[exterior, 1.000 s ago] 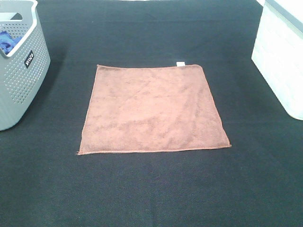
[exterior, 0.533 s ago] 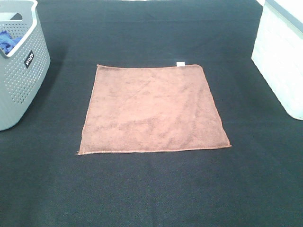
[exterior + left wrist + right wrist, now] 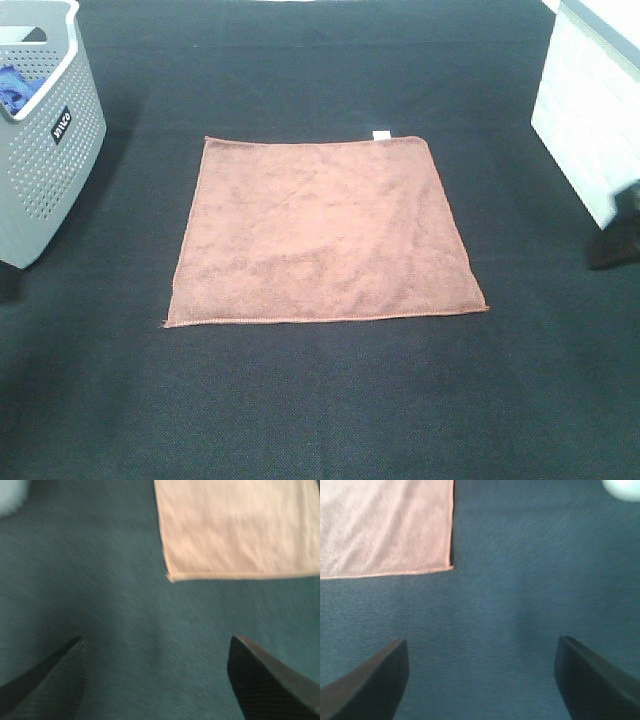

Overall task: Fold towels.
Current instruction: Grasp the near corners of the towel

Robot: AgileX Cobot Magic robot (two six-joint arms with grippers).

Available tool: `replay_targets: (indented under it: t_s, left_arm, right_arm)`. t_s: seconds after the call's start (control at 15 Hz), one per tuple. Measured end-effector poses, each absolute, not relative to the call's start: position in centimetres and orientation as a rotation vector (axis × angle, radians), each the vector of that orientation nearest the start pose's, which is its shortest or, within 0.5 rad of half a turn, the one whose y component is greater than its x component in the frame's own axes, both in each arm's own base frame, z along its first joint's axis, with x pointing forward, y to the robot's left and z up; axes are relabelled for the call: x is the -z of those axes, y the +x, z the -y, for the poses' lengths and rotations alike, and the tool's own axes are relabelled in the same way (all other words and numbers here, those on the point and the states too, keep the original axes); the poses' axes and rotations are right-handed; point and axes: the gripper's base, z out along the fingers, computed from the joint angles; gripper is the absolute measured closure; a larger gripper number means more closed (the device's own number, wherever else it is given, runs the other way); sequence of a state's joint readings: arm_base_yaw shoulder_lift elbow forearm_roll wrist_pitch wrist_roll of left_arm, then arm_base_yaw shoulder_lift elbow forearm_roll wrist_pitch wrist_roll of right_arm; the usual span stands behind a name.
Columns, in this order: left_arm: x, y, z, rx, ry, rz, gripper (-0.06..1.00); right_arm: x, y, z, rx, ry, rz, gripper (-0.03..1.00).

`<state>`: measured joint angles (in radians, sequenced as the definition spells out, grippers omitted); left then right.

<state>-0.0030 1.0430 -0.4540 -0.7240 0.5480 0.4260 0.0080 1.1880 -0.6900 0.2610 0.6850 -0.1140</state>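
Note:
The reddish-brown towel (image 3: 320,235) lies flat and spread out on the dark table, its small white tag (image 3: 381,135) on the far edge. My left gripper (image 3: 155,680) is open and empty above bare table, just short of the towel's near left corner (image 3: 171,576). My right gripper (image 3: 480,680) is open and empty above bare table, just short of the towel's near right corner (image 3: 450,568). In the exterior view a dark part of the right arm (image 3: 614,238) shows at the right edge. The left arm is not clearly seen there.
A grey perforated basket (image 3: 45,150) stands at the far left with a blue cloth (image 3: 12,88) inside. A white bin (image 3: 590,120) stands at the far right. The dark table (image 3: 320,400) surrounds the towel.
A dark part of the right arm has come into the exterior view at the right edge. The towel has not moved.

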Motion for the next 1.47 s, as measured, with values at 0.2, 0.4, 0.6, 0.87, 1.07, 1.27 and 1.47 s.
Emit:
replay_targets:
  t_s: [0.2, 0.4, 0.6, 0.87, 1.07, 1.27, 1.47]
  left_arm:
    - [-18.4, 19.7, 4.2, 0.707, -0.177, -2.582, 0.22]
    - [-17.0, 21.4, 4.6, 0.792, -0.216, -2.577, 0.22]
    - [-15.3, 24.0, 5.0, 0.865, -0.225, -2.573, 0.22]
    - [-12.7, 26.9, 5.0, 0.875, -0.261, -2.639, 0.22]
    - [-11.3, 28.5, 5.0, 0.879, -0.276, -2.666, 0.22]
    - [-10.3, 29.5, 5.0, 0.884, -0.287, -2.681, 0.22]
    - [-9.4, 31.0, 5.1, 0.888, -0.285, -2.685, 0.22]
  right_arm:
    - [-21.7, 24.3, -2.2, -0.345, 0.097, -2.716, 0.21]
    - [-20.5, 25.9, -2.7, -0.418, 0.092, -2.742, 0.21]
    - [-17.7, 28.9, -3.7, -0.582, 0.051, -2.782, 0.21]
    - [-14.8, 32.1, -3.9, -0.699, 0.01, -2.827, 0.21]
    - [-12.9, 33.7, -1.8, -0.775, 0.064, -2.843, 0.21]
    - [-13.0, 34.1, -1.6, -0.797, 0.028, -2.789, 0.21]
    - [-11.7, 34.6, -1.6, -0.802, 0.041, -2.8, 0.21]
